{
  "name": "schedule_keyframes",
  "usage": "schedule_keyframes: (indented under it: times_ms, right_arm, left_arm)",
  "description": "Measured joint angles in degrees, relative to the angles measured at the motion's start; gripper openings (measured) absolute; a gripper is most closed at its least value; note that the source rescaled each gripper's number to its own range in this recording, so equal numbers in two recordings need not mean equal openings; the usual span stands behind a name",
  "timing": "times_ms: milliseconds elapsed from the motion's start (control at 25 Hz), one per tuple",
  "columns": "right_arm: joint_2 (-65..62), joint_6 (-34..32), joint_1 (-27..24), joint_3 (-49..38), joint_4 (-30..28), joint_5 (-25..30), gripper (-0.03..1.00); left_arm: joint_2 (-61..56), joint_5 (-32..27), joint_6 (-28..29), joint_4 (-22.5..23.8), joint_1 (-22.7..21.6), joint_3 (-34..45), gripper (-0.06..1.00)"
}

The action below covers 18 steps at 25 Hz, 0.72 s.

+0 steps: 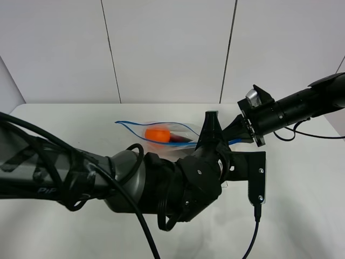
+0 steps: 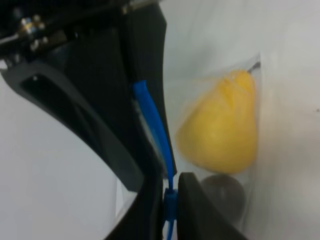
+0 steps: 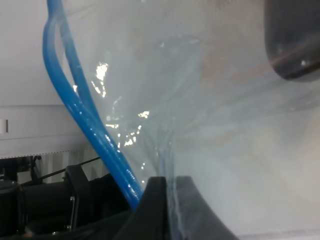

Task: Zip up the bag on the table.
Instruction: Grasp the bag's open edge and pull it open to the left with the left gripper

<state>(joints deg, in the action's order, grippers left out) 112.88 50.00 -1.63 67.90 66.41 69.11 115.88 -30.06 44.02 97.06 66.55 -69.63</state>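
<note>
Left wrist view is showing the left gripper (image 2: 170, 200) clamping the thin blue zipper strip (image 2: 155, 125) of the clear crinkly plastic bag (image 3: 210, 90), the right gripper (image 3: 170, 200) pinching the plastic beside that strip, most of the mouth gaping unzipped.

Back wall (image 1: 167, 48): flat panels, pale grey-white, matte. Thin dark joints divide it: left seam (image 1: 110, 51) and right seam (image 1: 228, 51) (both lean, spreading apart toward the top). A side panel (image 1: 8, 86) of the same finish closes the left corner at an angle. White table (image 1: 302, 216) runs up to the wall, its far left corner rounded. Light even and diffuse, with only soft grey shadows on the tabletop.
</note>
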Motion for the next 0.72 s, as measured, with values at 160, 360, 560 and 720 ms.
schedule_keyframes:
  times_ms: [160, 360, 560, 720]
  right_arm:
    - [0.0, 0.0, 0.12, 0.0, 0.31, 0.0, 0.0]
    - [0.0, 0.0, 0.12, 0.0, 0.92, -0.06, 0.0]
    - [0.0, 0.0, 0.12, 0.0, 0.87, -0.06, 0.0]
    - [0.0, 0.0, 0.12, 0.0, 0.87, 0.0, 0.0]
  left_arm:
    - [0.0, -2.52, -0.43, -0.71, 0.0, 0.0, 0.0]
    - [0.0, -4.66, -0.5, -2.03, 0.0, 0.0, 0.0]
    - [0.0, -6.81, -1.4, -3.93, 0.0, 0.0, 0.0]
    - [0.0, -9.32, -2.17, -4.77, 0.0, 0.0, 0.0]
